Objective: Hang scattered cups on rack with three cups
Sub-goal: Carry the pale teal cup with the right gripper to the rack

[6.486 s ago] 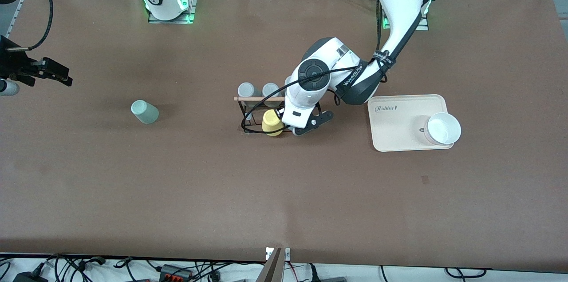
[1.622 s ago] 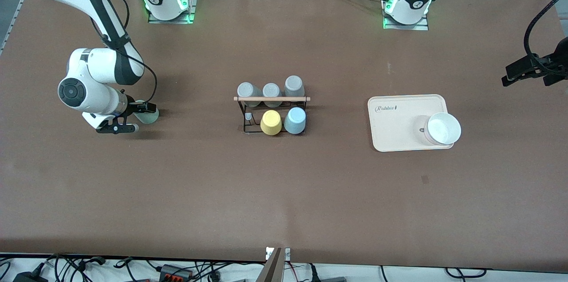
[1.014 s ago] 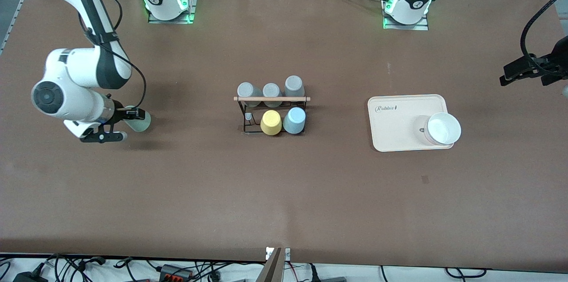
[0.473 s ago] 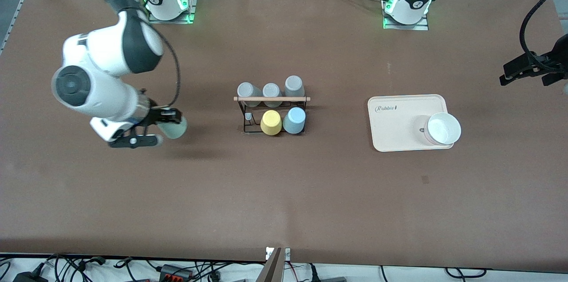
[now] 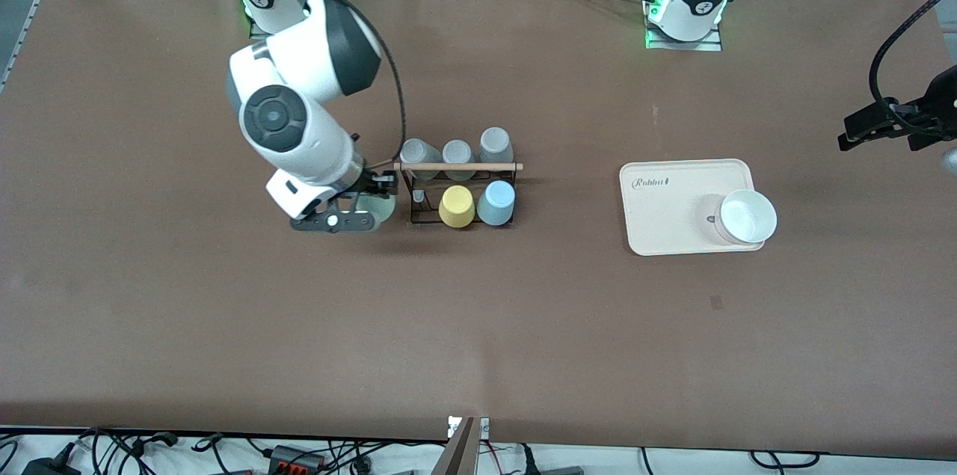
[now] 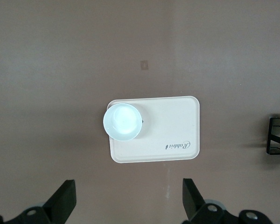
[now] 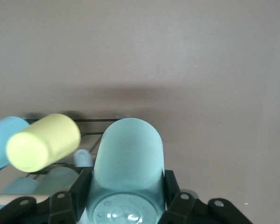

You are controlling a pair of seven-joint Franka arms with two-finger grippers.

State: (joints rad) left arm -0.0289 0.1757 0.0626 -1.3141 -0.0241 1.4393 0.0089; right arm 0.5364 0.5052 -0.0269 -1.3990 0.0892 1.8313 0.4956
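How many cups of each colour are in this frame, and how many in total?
Grey cups: 3, on the rack
Yellow cup: 1, on the rack
Light blue cup: 1, on the rack
Mint green cup: 1, held in the right claw beside the rack
White cup: 1, on the tray
Total: 7 cups

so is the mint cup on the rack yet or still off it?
Off it. The mint cup is gripped in the right gripper, jaws shut on it, just beside the rack at its free peg.
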